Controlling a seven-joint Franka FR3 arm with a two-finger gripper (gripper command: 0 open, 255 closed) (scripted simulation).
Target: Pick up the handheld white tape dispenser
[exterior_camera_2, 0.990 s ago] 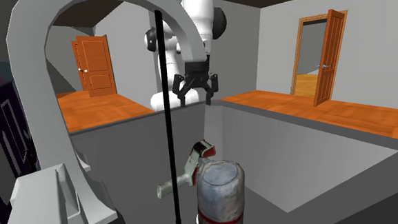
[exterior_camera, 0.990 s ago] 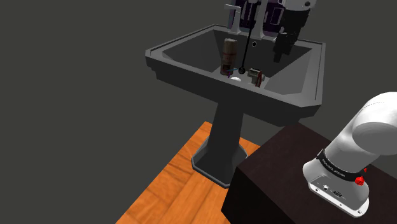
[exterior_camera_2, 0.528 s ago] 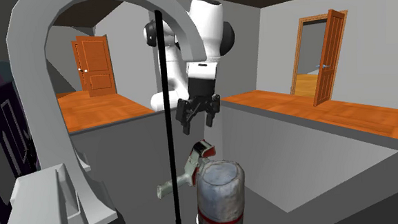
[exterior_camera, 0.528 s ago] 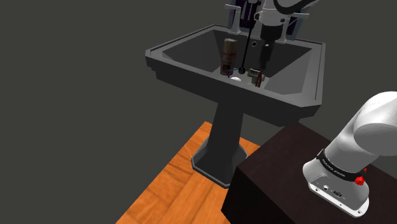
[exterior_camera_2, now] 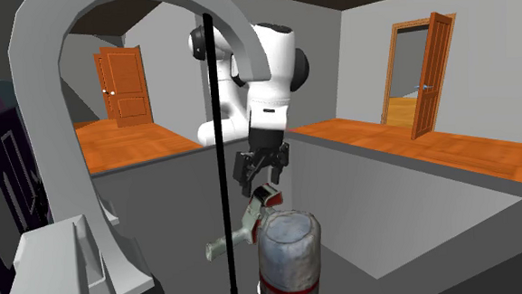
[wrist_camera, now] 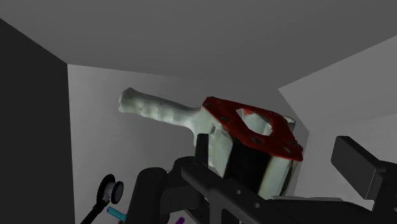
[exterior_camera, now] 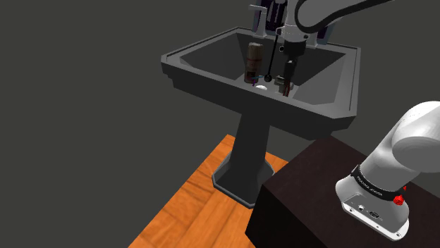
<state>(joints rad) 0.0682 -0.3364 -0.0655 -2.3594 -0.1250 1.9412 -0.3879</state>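
The tape dispenser (wrist_camera: 251, 137) is whitish with a red side plate and a pale handle (wrist_camera: 156, 109). It lies in the dark sink basin (exterior_camera: 321, 84), beside a cylindrical can (exterior_camera: 254, 63). My black gripper (exterior_camera: 286, 73) hangs just above the dispenser (exterior_camera: 283, 86) with its fingers pointing down. In the second exterior view the gripper (exterior_camera_2: 261, 171) is open right over the dispenser's (exterior_camera_2: 256, 210) red-edged head. In the wrist view the gripper (wrist_camera: 254, 183) has a finger standing on either side of the dispenser's body, apart from it.
A grey can (exterior_camera_2: 289, 256) with a red band stands close beside the dispenser. A black plug chain (exterior_camera_2: 219, 152) hangs from the curved faucet (exterior_camera_2: 58, 105). The pedestal sink (exterior_camera: 247, 151) stands on a wood floor beside the dark stand (exterior_camera: 310, 197). Sink walls close in around the gripper.
The gripper has come down into the basin and shifted toward the shoulder view's left, from above the sink's rim to just over the dispenser. The fingers stay apart.
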